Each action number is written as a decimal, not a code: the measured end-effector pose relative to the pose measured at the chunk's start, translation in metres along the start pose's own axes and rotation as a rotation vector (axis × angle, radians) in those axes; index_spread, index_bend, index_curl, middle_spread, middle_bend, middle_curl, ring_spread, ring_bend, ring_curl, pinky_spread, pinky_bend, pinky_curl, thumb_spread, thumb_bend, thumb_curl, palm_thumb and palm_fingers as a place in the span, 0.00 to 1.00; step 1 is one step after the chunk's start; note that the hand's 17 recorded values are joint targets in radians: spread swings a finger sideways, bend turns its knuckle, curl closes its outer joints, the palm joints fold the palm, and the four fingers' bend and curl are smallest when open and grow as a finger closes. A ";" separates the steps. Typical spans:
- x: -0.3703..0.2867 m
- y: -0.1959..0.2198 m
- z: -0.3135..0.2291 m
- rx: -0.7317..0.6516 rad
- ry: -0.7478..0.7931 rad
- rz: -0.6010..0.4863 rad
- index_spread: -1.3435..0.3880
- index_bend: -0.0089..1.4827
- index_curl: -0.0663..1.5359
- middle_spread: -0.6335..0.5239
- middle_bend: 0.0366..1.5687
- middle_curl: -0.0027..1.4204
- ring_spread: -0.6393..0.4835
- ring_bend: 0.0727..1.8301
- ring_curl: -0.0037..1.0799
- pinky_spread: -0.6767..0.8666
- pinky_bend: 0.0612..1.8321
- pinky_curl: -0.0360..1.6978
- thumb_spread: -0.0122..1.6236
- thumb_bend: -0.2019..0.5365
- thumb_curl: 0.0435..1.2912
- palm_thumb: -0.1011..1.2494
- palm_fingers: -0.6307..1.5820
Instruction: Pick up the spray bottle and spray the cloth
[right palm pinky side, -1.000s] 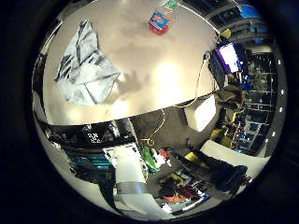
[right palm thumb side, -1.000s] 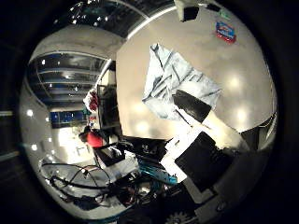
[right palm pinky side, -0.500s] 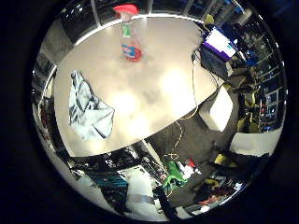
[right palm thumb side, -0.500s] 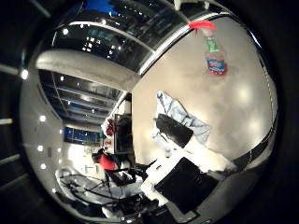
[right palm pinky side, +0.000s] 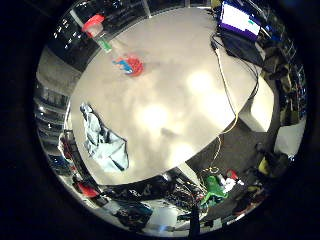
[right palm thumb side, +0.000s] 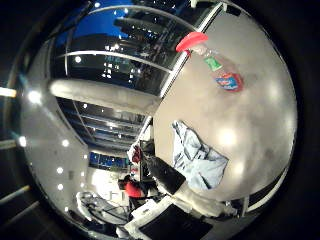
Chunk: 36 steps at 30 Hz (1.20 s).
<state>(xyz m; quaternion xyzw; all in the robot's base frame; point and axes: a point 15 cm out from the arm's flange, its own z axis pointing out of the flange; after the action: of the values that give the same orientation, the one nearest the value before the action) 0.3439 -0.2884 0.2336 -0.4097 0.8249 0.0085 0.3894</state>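
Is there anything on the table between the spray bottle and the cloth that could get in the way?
No, nothing visible. The spray bottle stands near one edge of the table, the crumpled cloth lies apart from it, and only bare tabletop shows between them.

Spray bottle (right palm pinky side: 116, 52) label print — too small to read; cloth (right palm thumb side: 200, 162) folds hide its underside.

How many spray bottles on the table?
1. The spray bottle, with a red trigger head, stands on the table near its far edge, apart from the crumpled cloth. No other shows in either palm view; nothing on the tabletop looks able to hide one.
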 end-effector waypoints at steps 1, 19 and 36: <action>0.004 -0.002 0.003 -0.005 -0.011 0.007 0.67 0.10 0.19 0.64 0.12 0.25 0.72 0.16 0.25 0.69 0.22 0.20 0.62 0.23 0.19 0.37 0.32; 0.046 -0.064 0.051 -0.056 -0.216 0.036 0.66 0.11 0.20 0.63 0.11 0.24 0.71 0.16 0.24 0.68 0.22 0.20 0.62 0.24 0.19 0.35 0.31; 0.062 -0.088 0.121 -0.154 -0.291 0.002 0.65 0.11 0.20 0.63 0.11 0.24 0.70 0.16 0.24 0.69 0.21 0.20 0.63 0.24 0.19 0.40 0.31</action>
<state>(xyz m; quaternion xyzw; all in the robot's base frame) 0.4589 -0.3481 0.1364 -0.4318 0.7573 0.1315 0.4720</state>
